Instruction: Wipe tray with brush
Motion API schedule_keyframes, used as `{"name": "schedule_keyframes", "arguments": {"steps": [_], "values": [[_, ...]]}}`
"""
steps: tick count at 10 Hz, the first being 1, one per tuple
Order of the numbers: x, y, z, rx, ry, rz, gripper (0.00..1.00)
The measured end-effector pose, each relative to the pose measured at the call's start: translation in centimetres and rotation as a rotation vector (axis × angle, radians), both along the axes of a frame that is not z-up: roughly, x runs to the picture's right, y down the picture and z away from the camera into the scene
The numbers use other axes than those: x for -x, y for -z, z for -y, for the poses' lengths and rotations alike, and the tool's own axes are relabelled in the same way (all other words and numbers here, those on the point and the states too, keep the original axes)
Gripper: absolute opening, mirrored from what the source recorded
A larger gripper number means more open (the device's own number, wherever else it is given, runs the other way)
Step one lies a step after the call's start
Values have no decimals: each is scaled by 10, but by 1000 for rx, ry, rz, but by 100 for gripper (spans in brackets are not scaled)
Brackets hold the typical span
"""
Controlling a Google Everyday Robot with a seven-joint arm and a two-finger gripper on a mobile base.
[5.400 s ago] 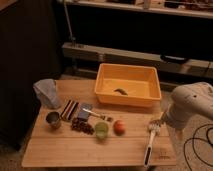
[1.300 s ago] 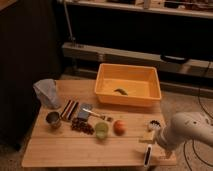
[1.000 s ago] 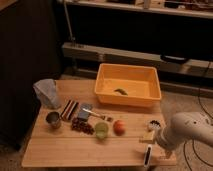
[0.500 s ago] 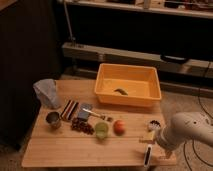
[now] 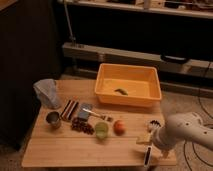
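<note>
Camera view: gripper [image 5: 156, 144] hangs at the brush [image 5: 147, 156] handle, jaws apart; bristles lie just beyond the jaws, the tray [image 5: 128, 102] well beyond.

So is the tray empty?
Not empty: a small dark object lies on the tray floor. The gripper is over the brush at the table's right front.

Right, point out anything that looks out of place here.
One small dark scrap lies on the floor of the tray, which is otherwise bare. The brush lies by the right front corner of the table, its handle end near the edge, with the open gripper over it. Nothing looks spilled.
</note>
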State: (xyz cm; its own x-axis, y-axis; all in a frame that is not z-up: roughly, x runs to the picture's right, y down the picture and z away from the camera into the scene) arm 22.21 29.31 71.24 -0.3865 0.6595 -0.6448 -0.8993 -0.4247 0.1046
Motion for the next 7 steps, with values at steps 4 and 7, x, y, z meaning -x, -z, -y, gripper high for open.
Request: {"name": "schedule_keyframes", "arguments": {"steps": [4, 7], "values": [[7, -27, -13, -85, 140, 38, 80], [6, -34, -14, -108, 186, 45, 80]]}}
